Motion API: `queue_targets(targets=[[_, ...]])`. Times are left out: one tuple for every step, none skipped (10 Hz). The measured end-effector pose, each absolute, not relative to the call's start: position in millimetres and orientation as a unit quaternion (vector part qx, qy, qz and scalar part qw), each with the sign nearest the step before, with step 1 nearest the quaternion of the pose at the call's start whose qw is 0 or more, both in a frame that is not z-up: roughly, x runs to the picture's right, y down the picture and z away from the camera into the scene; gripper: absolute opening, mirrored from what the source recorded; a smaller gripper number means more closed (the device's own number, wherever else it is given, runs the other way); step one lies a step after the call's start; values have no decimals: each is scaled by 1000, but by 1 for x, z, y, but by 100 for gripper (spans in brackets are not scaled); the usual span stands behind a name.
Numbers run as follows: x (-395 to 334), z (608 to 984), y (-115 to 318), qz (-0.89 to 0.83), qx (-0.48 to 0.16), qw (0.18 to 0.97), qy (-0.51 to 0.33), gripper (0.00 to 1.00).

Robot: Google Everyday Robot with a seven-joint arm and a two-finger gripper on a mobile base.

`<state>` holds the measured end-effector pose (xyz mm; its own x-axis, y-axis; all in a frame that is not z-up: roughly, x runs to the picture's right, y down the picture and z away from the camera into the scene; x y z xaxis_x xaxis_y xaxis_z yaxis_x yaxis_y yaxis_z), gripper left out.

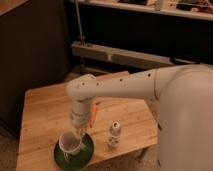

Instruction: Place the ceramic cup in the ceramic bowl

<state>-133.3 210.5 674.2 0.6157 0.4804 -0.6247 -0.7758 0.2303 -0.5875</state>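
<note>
The plain white, wide-mouthed ceramic cup [69, 142] sits inside the round dark green ceramic bowl [86, 153] near the front edge of the pale wooden bench [42, 112]. The end effector [77, 131] hangs directly above the cup's rim. A small white bottle with a white cap [114, 135] stands just right of the bowl.
</note>
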Motion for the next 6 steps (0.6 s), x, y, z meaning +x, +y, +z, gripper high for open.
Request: queue_targets(targets=[[-138,674,214,388,-467,778,159,5],[-140,673,217,365,-469,788,164,15],[-141,672,219,354,-470,791,167,22],[-144,672,223,337,-472,796,172,35],[-146,672,225,327,-473,799,176,45],[-147,672,226,321,-473,801,178,53]])
